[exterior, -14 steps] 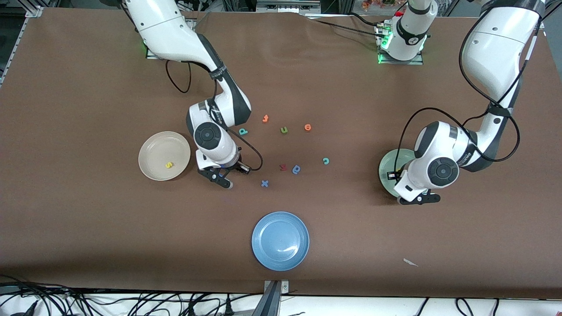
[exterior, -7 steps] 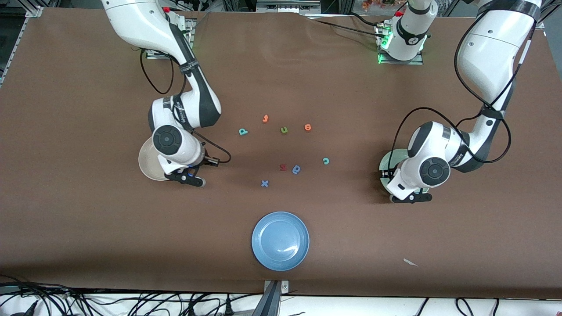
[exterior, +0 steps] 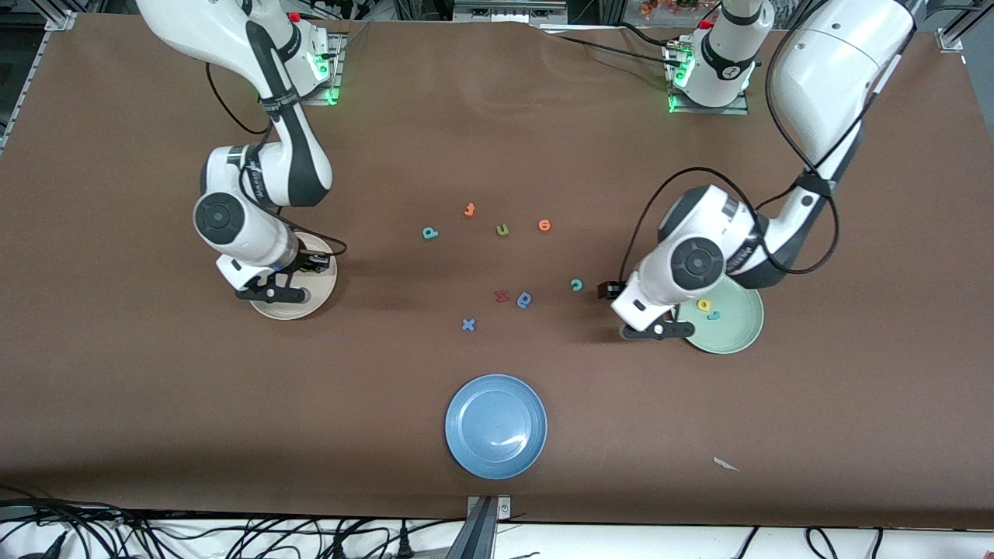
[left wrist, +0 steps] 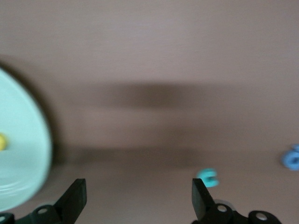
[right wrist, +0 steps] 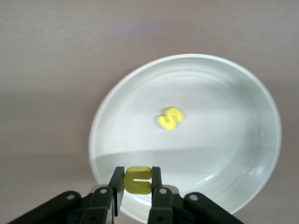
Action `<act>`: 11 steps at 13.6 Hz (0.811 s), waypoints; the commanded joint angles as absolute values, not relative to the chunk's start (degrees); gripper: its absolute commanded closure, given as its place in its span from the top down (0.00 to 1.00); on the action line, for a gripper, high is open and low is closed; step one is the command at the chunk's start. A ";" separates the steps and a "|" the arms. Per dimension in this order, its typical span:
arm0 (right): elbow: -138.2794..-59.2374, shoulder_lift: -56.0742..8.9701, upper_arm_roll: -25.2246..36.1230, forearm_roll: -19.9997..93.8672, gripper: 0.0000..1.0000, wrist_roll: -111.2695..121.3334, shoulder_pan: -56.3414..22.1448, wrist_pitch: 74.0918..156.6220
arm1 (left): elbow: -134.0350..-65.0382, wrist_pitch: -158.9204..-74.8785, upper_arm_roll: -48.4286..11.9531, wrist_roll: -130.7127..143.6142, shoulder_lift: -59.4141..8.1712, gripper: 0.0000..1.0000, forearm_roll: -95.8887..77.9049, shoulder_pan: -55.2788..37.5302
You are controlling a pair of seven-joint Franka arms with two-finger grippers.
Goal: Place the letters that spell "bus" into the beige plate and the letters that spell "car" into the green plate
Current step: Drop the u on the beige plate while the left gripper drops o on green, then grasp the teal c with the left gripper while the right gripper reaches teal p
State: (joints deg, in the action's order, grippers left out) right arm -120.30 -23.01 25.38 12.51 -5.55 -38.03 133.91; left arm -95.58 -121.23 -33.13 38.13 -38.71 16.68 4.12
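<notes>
My right gripper [exterior: 272, 294] hangs over the beige plate [exterior: 307, 304], shut on the yellow "u" [right wrist: 138, 180]. In the right wrist view my right gripper [right wrist: 138, 179] is above the beige plate's rim [right wrist: 107, 121], and the yellow "s" [right wrist: 170, 118] lies inside. My left gripper [exterior: 656, 331] is open and holds nothing, over the table at the green plate's [exterior: 738, 330] edge. That plate holds the yellow "a" [exterior: 703, 304] and the teal "r" [exterior: 713, 315]. The teal "c" [exterior: 576, 285] lies on the table beside it. The teal "b" [exterior: 429, 232] lies mid-table.
A green "u" [exterior: 502, 229] and two orange letters [exterior: 469, 209] [exterior: 544, 225] lie beside the "b". A red letter [exterior: 501, 295], a dark blue letter [exterior: 525, 299] and a blue "x" [exterior: 467, 324] lie nearer the camera. A blue plate [exterior: 495, 425] sits nearest.
My right arm carried the yellow "u" from mid-table to over the beige plate. My left gripper opened and moved off the green plate toward the teal "c", uncovering the plate's letters.
</notes>
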 commanded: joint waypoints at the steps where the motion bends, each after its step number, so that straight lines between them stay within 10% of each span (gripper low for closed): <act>1: -124.80 -20.57 26.28 11.60 0.42 -1.50 -38.41 137.81 | -96.15 -126.72 -33.13 45.15 -40.59 0.92 16.52 0.89; 2: -124.63 -20.57 26.37 11.95 0.98 -2.71 -38.41 137.46 | -96.15 -128.22 -33.05 47.00 -41.48 0.87 16.61 0.53; 6: -119.38 -20.92 26.37 11.87 1.00 -3.17 -38.23 130.55 | -96.33 -128.76 -32.61 47.72 -43.50 0.60 17.13 -1.75; 11: -111.01 -21.80 25.67 12.74 1.00 -19.45 -39.19 121.45 | -97.38 -131.40 -31.64 50.27 -45.26 0.61 19.25 -2.72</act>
